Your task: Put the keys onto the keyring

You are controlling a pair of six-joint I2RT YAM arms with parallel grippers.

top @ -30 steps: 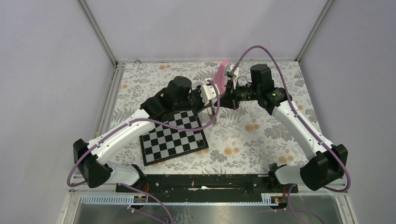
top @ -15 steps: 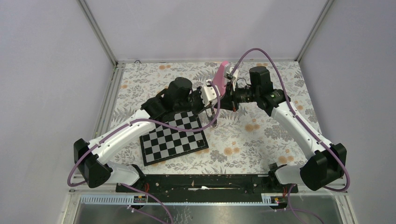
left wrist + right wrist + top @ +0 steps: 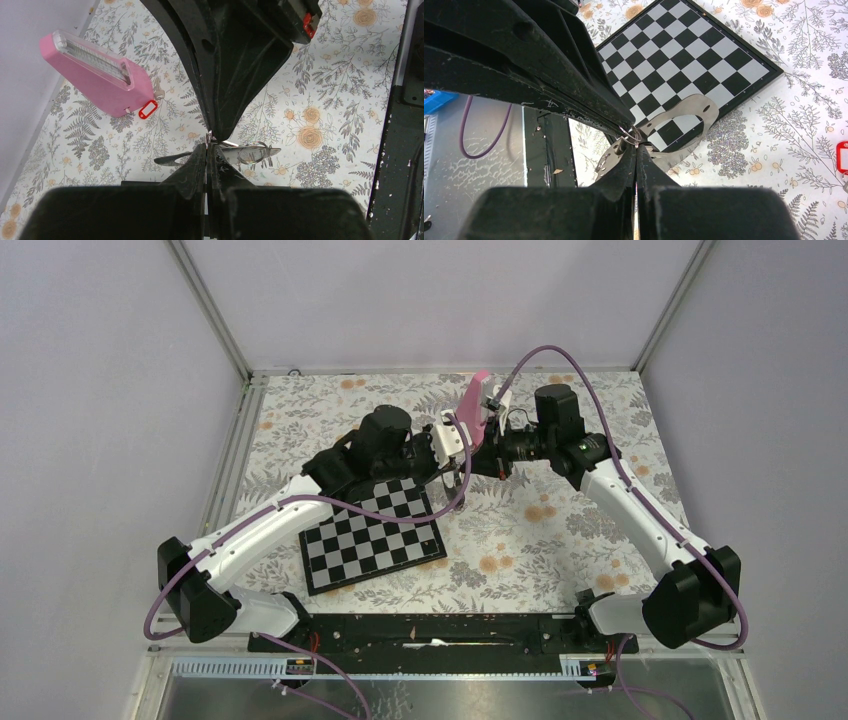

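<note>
My left gripper and right gripper meet tip to tip above the cloth, near the chessboard's far corner. Both are shut, pinching a small wire keyring between them. A flat silver metal piece with cut-outs hangs under the tips, and a split ring is threaded on it. The keys lie apart from the grippers. The red-headed one and a silver one rest at the foot of the pink metronome. The red head also shows at the right wrist view's edge.
The chessboard lies under and in front of the left arm. The pink metronome stands just behind the two wrists, near the back wall. Purple cables loop over both arms. A black rail runs along the table's near edge.
The right wrist has dropped slightly. Both grippers stay shut at the same meeting point.
</note>
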